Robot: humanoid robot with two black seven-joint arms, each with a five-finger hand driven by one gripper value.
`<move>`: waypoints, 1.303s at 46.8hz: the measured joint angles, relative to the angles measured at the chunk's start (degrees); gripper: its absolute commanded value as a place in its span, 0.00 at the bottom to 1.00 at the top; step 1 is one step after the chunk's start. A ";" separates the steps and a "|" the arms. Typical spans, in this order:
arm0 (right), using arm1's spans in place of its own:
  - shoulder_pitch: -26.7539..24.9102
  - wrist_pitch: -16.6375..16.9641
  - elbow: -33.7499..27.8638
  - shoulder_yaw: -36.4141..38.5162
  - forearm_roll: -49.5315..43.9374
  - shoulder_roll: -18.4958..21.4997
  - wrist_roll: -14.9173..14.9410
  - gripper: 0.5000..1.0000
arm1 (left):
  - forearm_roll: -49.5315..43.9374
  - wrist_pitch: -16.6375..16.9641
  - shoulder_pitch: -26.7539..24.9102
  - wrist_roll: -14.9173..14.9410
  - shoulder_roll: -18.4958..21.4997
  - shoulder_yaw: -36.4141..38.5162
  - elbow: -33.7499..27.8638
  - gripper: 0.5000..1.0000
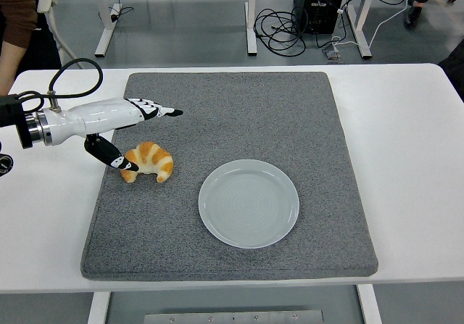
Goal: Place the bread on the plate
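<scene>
We see our left hand [119,125]: glossy white shell, black finger segments with small white patches near the tips. Silver metal ring at the wrist, black forearm section behind it. A black cable [69,74] loops up from the wrist area. Person [16,19] at top left wears a brown sleeve.

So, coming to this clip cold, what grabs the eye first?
The white-and-black left hand reaching in from the left, fingers spread, with its thumb down beside the croissant on the grey mat's left side. Just right of it sits the empty pale plate, near the mat's middle. A person's sleeve shows at the top left corner.
</scene>
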 measured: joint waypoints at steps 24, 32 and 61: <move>0.00 0.00 0.00 0.00 0.00 0.00 0.00 1.00 | -5.77 4.10 4.24 -0.47 -3.57 -0.19 8.63 0.93; 0.00 0.00 0.00 0.00 0.00 0.00 0.00 1.00 | -7.23 4.12 4.96 -0.55 -4.40 -0.18 8.78 0.93; -0.02 0.00 0.00 0.00 0.00 0.00 0.00 1.00 | -7.51 4.68 7.40 -0.55 -9.93 -0.26 13.39 0.93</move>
